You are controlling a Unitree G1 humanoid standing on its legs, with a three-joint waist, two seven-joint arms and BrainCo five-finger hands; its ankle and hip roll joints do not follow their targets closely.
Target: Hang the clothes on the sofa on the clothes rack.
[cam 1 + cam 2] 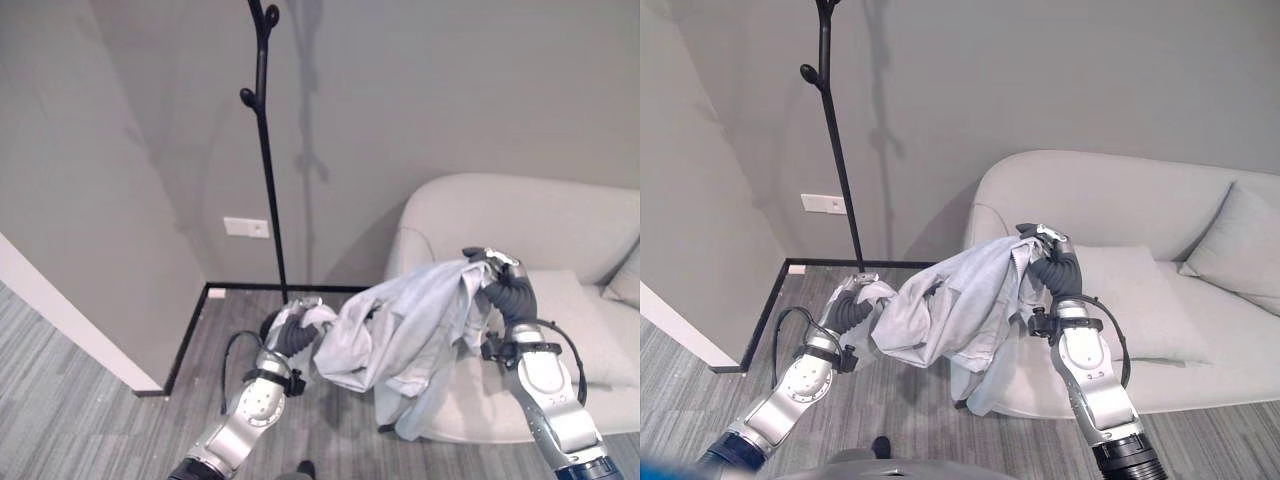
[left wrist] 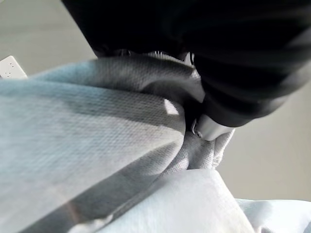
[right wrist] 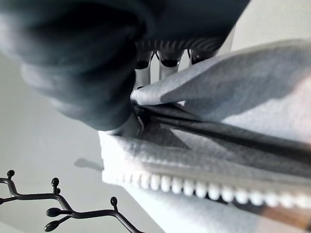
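A pale grey-blue garment [image 1: 410, 335] hangs stretched between my two hands in front of the sofa [image 1: 520, 215], its lower folds drooping toward the seat front. My left hand [image 1: 298, 328] is shut on one end of the garment [image 2: 121, 126], low and near the rack's pole. My right hand [image 1: 503, 283] is shut on the other end, held higher over the sofa's left arm; its wrist view shows fingers [image 3: 141, 77] curled over the ribbed hem [image 3: 204, 174]. The black clothes rack [image 1: 264, 150] stands in the corner behind my left hand, its hooks well above both hands.
A white wall socket [image 1: 246, 227] sits left of the rack's pole. A grey wall [image 1: 90, 200] juts out on the left, with a black skirting line along the floor. A cushion [image 1: 1235, 245] rests at the sofa's right end. Grey carpet lies in front.
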